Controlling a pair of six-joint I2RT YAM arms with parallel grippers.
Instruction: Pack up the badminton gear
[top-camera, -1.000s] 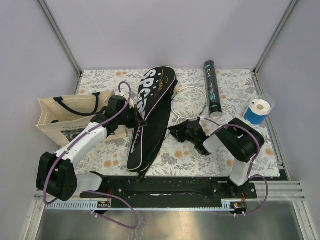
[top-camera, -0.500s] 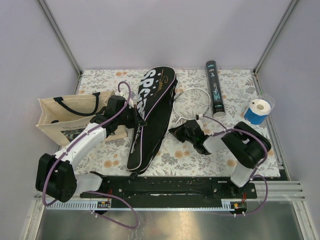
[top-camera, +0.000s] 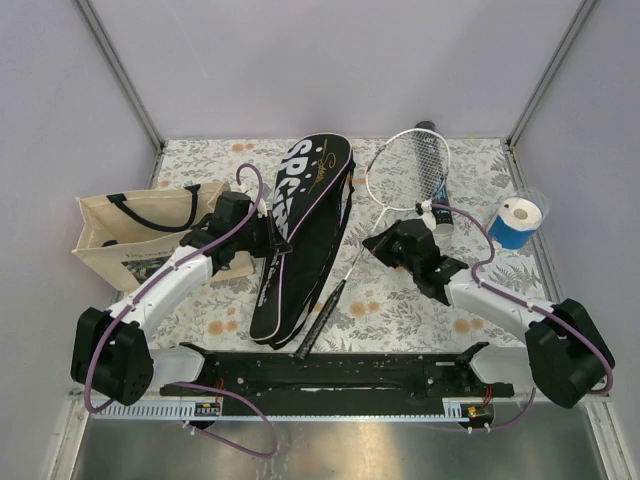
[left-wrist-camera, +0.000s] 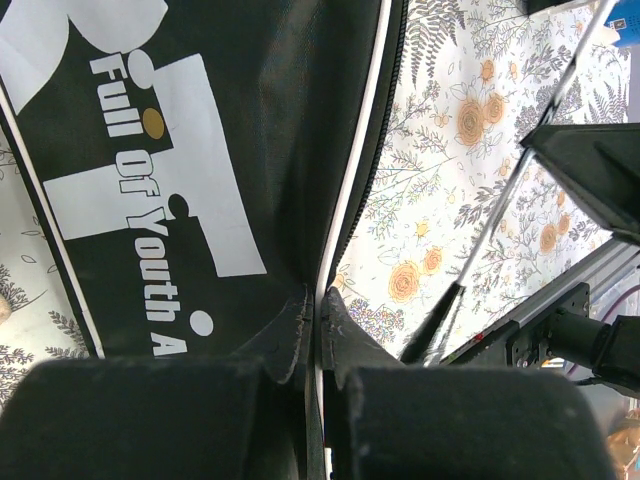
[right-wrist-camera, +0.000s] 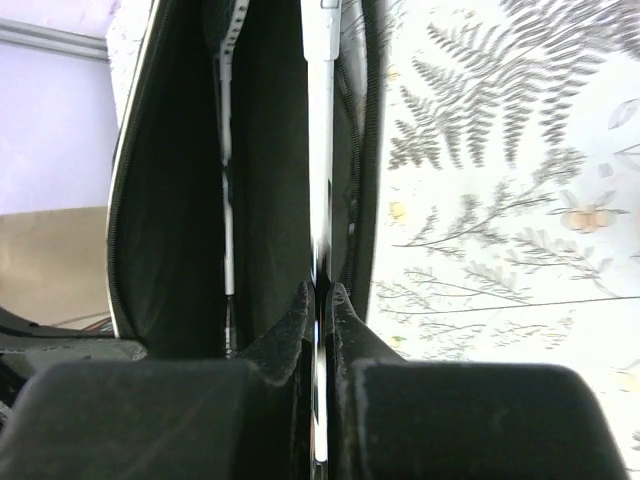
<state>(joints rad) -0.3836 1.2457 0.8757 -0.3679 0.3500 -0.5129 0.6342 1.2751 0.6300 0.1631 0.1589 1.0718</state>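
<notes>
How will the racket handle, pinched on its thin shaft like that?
The racket is probably light: thin frame, open strings. It is likely to pivot or slip in the right gripper, since the shaft is slim and smooth and the head and handle stick out far on either side. The long shaft may flex if the handle catches the racket cover.

White-and-black arms (top-camera: 170, 280), purple cables (top-camera: 252, 185), black base rail (top-camera: 330, 368), perhaps rubbery black hands (left-wrist-camera: 318, 300) (right-wrist-camera: 322, 295)

My floral surface (top-camera: 400, 310).
On it I see the black cover (top-camera: 300, 220), beige tote bag (top-camera: 120, 230), tube (top-camera: 441, 212) and blue-white roll (top-camera: 516, 222).
</notes>
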